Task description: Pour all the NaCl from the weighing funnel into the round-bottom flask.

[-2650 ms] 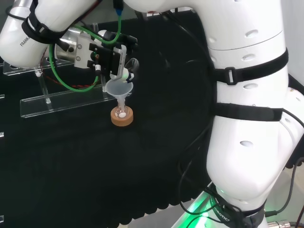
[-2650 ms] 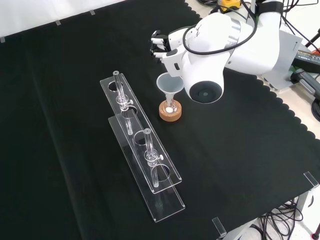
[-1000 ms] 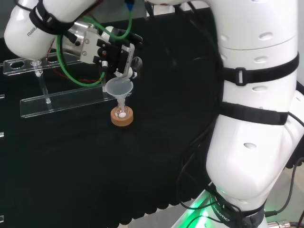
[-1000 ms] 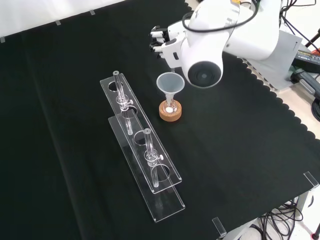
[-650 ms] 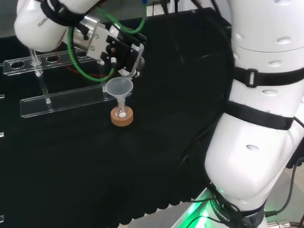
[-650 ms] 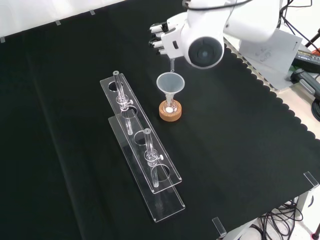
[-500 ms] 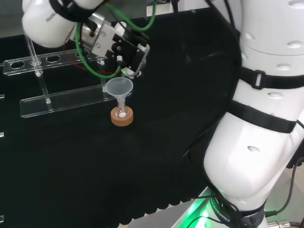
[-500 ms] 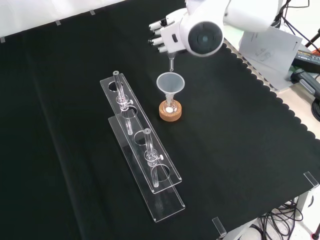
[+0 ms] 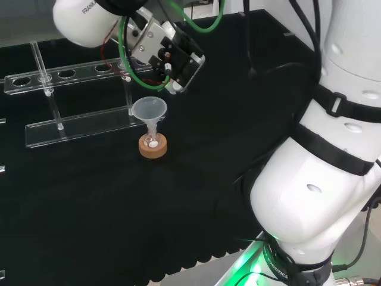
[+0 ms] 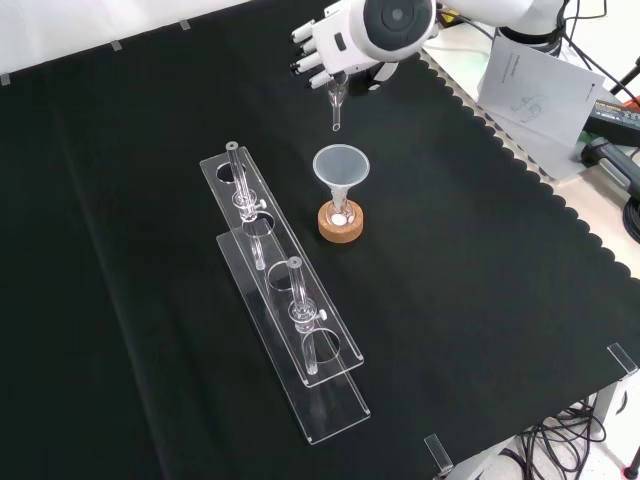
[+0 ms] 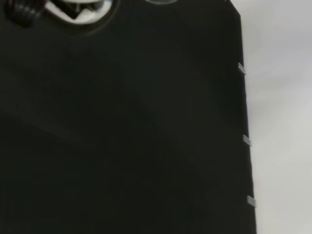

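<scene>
A small round-bottom flask point(image 10: 340, 216) with white grains at its bottom sits on a cork ring point(image 10: 341, 226). A clear funnel point(image 10: 341, 165) stands in its neck. In the head view the same funnel point(image 9: 150, 109) and cork ring point(image 9: 153, 146) are mid-cloth. The hand point(image 10: 335, 42) hangs above and beyond the funnel, its fingers curled round a clear weighing funnel point(image 10: 335, 108) whose stem points down, apart from the funnel's mouth. From the head view the hand point(image 9: 174, 59) is above and right of the funnel. A white part of the hand point(image 11: 73, 9) shows in the wrist view.
One clear two-tier rack lies left of the flask in the front view; in the head view the rack point(image 9: 77, 126) runs behind it. Papers point(image 10: 525, 80) lie off the cloth at the right. The cloth's edge point(image 11: 246, 141) shows in the wrist view.
The hand has turned and drawn back from the funnel, taking the weighing funnel's stem away from its mouth. Flask, funnel and rack have not moved.
</scene>
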`<control>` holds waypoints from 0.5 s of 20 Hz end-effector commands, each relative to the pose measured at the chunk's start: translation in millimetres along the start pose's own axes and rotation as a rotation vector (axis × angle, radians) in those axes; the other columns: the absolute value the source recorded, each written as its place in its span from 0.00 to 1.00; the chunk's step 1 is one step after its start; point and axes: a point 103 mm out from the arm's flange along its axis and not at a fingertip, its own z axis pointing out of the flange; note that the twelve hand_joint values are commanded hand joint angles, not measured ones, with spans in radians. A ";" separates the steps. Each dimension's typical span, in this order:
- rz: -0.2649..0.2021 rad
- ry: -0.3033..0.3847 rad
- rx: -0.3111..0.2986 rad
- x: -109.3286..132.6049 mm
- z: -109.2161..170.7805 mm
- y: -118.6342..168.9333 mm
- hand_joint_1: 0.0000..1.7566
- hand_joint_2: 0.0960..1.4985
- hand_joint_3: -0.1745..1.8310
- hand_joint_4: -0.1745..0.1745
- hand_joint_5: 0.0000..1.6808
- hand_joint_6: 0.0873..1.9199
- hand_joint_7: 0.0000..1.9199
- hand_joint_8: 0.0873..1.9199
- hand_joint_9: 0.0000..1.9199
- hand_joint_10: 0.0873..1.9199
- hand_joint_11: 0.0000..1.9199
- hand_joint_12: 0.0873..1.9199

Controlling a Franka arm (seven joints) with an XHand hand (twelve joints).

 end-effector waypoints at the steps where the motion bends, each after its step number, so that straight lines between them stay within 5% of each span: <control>1: -0.014 0.158 -0.043 -12.9 24.0 0.2 0.63 0.43 0.39 1.00 0.72 0.37 0.33 0.30 0.51 0.11 0.38 0.53; 10: -0.001 0.265 -0.096 -26.3 36.7 0.3 0.63 0.43 0.39 1.00 0.72 0.37 0.33 0.30 0.51 0.11 0.38 0.53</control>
